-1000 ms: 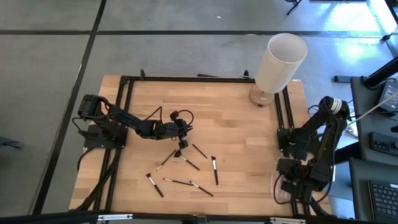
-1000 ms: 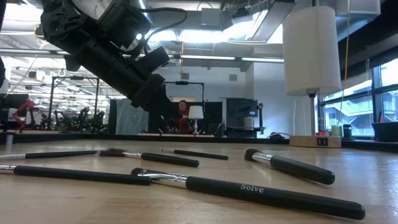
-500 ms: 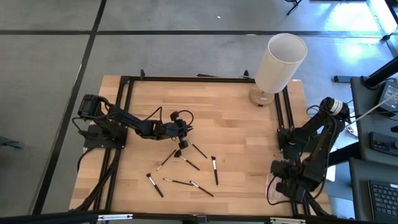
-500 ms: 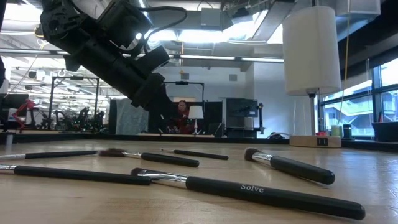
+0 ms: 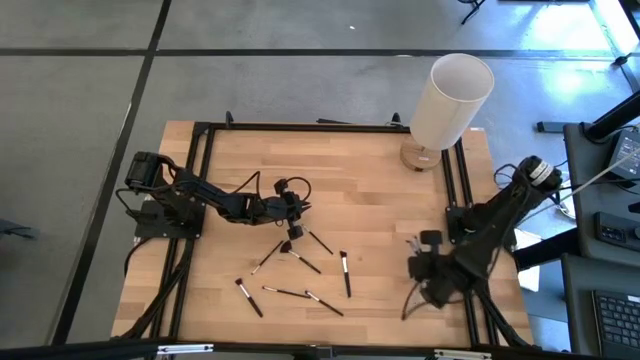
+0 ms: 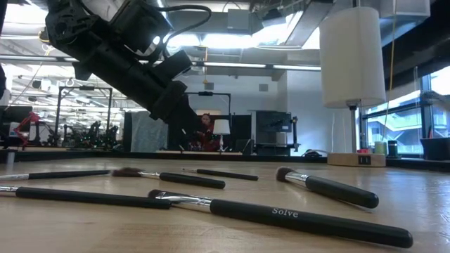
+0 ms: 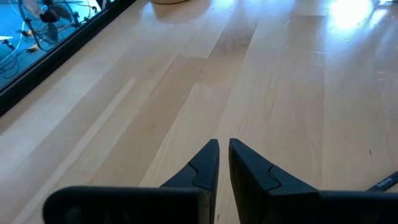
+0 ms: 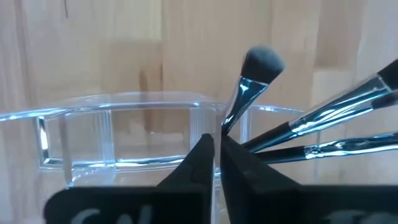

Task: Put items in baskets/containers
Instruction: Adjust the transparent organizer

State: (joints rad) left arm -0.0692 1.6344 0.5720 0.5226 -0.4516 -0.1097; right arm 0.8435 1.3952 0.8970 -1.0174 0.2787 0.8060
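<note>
Now my right gripper (image 8: 214, 149) pinches the clear box (image 8: 118, 134) wall beside three brushes (image 8: 255, 81); left gripper (image 7: 222, 163), nearly shut, holds nothing.

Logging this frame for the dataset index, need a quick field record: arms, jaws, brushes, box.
left gripper: over the table middle, above the loose brushes, jaws nearly shut, holding nothing
right gripper: near the table's right edge, jaws shut on the wall of the clear box
brushes in box: at least three, leaning out over the rim
loose brushes: about seven scattered on the table, front centre
white cylinder: upright at the back right corner
</note>
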